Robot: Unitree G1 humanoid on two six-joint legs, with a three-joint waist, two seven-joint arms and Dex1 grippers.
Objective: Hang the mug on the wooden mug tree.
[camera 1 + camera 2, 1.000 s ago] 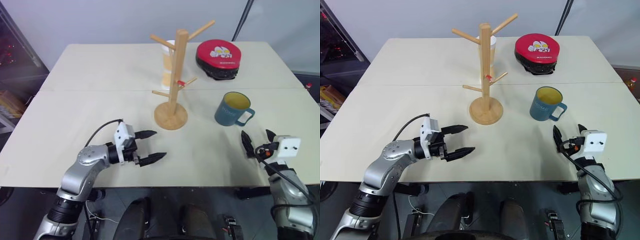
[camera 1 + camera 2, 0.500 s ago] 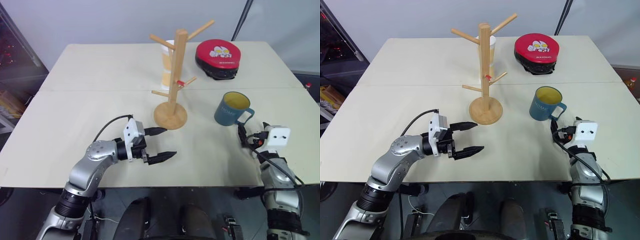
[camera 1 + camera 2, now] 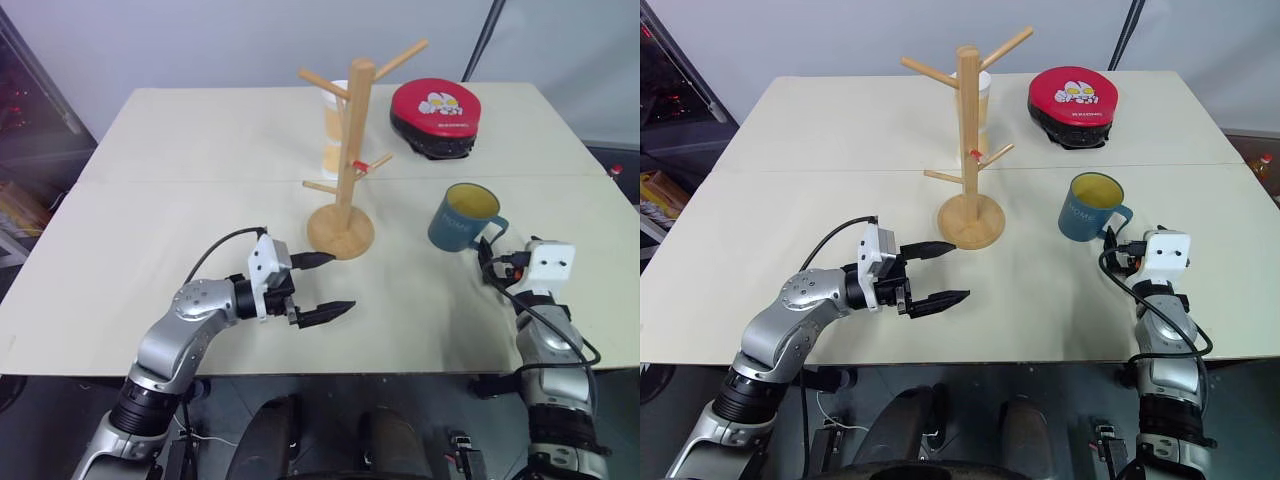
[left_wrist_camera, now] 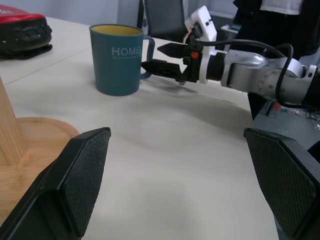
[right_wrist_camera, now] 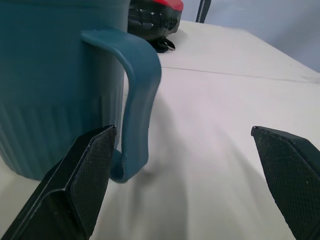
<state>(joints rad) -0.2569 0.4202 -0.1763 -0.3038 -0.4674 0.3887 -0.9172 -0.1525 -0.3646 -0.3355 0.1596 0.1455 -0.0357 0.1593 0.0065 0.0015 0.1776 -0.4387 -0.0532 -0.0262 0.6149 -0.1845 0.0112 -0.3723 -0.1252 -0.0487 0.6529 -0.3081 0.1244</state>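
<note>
At four o'clock from the wooden mug tree [image 3: 345, 190], the mug [image 3: 462, 217] stood; right gripper [image 4: 159, 57] spread wide beside its handle, left gripper [image 3: 322, 286] wide too.

- The mug [image 3: 464, 216] is teal-blue outside, yellow inside, with pale lettering reading "HOME" on its side.
- The wooden mug tree [image 3: 346, 152] is light, honey-coloured wood all over, with one small red tag [image 3: 361, 166] on a peg.
- Behind the post stands a cup [image 3: 335, 128] in white and orange bands.
- The round case [image 3: 434, 117] has a bright red top with a white-and-yellow cartoon print, over a black body.
- The table [image 3: 180, 200] is plain pale cream.
- The left gripper [image 3: 322, 285] has black fingers, a white block behind them and a silver-grey arm.
- The right gripper [image 4: 159, 56] is black too, its pads finely cross-hatched, with a white block and black cable.
</note>
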